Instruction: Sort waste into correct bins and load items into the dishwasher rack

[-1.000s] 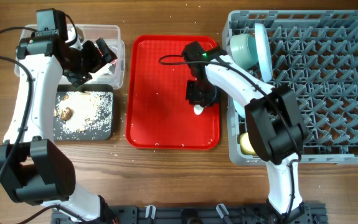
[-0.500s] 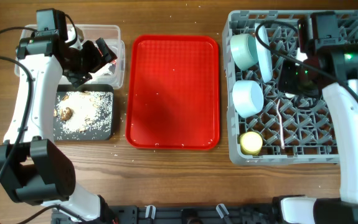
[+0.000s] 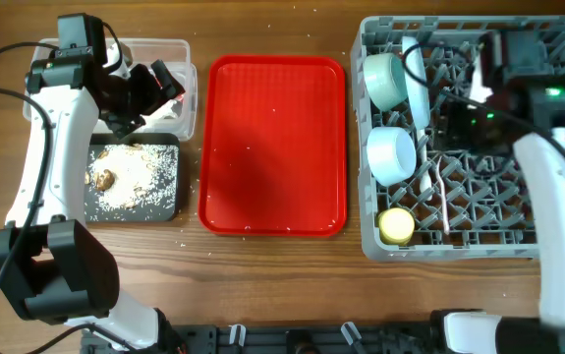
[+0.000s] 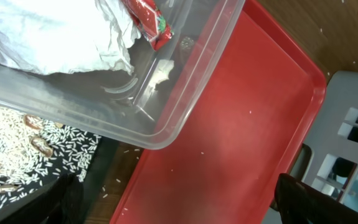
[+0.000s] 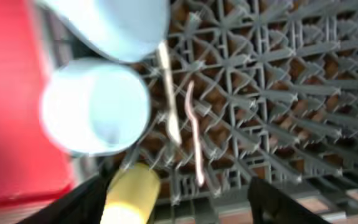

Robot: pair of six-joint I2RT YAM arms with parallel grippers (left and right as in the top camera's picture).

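The left gripper [image 3: 162, 83] is hanging open-jawed and empty over the clear tub's [image 3: 179, 49] 3 o'clock rim, napkin [image 4: 48, 31] and wrapper [image 4: 147, 18] lying inside. The right gripper [image 3: 456, 126], fingers spread, is hovering over the rack [image 3: 547, 187], white utensils [image 5: 194, 134] lying at its 6 o'clock.

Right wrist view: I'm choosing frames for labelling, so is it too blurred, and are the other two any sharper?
Right wrist view: motion-blurred throughout, with the bowl, cup and rack pegs smeared. Overhead view: sharp and evenly lit, only a faint shadow on the red tray. Left wrist view: crisp on the tub, with a mild sheen on its clear wall.
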